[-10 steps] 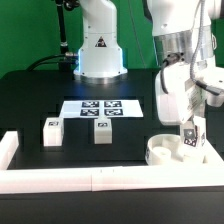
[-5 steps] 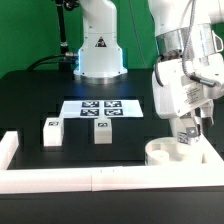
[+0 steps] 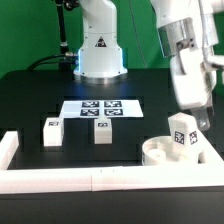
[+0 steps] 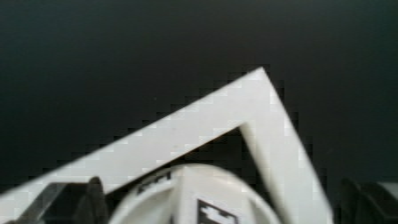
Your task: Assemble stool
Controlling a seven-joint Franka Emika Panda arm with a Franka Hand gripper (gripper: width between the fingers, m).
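The round white seat disc (image 3: 160, 153) lies at the exterior view's lower right, against the border rails. One tagged white leg (image 3: 181, 135) stands upright on the seat's right side. My gripper (image 3: 198, 115) hovers just above and behind this leg, open and holding nothing. In the wrist view the leg's top (image 4: 199, 196) sits between my spread fingers (image 4: 75, 200), apart from them. Two more legs, one (image 3: 52, 131) and the other (image 3: 102, 130), stand on the black table at the exterior view's left and middle.
The marker board (image 3: 103, 108) lies behind the two loose legs. White border rails run along the front (image 3: 90, 179), the exterior view's left (image 3: 8, 150) and right (image 3: 214, 160); their corner shows in the wrist view (image 4: 258, 95). The robot base (image 3: 100, 50) stands at the back.
My gripper came down with the leg onto the seat, let go of it and rose. The leg now stands on the seat by itself.
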